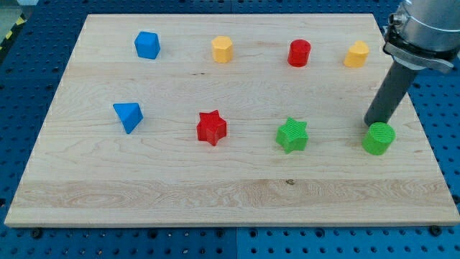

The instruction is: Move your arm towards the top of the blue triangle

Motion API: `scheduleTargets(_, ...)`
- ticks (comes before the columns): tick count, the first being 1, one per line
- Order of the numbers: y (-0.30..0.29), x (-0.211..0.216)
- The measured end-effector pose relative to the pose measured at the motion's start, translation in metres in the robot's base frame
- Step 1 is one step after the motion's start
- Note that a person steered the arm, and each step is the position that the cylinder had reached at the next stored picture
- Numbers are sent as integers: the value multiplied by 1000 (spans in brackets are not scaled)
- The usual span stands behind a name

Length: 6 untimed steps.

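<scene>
The blue triangle (129,116) lies at the view's left, in the middle row of the wooden board (230,194). My tip (371,124) is at the view's right, touching or just above the top edge of the green cylinder (379,138). The tip is far to the right of the blue triangle, with the red star (211,127) and green star (292,135) lying between them.
Along the view's top row are a blue cube-like block (146,44), a yellow block (223,49), a red cylinder (299,53) and a second yellow block (356,54). The arm's body (424,29) fills the top right corner. Blue perforated table surrounds the board.
</scene>
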<state>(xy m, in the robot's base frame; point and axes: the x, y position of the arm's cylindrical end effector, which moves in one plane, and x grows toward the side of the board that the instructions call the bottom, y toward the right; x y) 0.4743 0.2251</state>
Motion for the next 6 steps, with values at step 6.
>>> scheduleTargets(6,-213,-48)
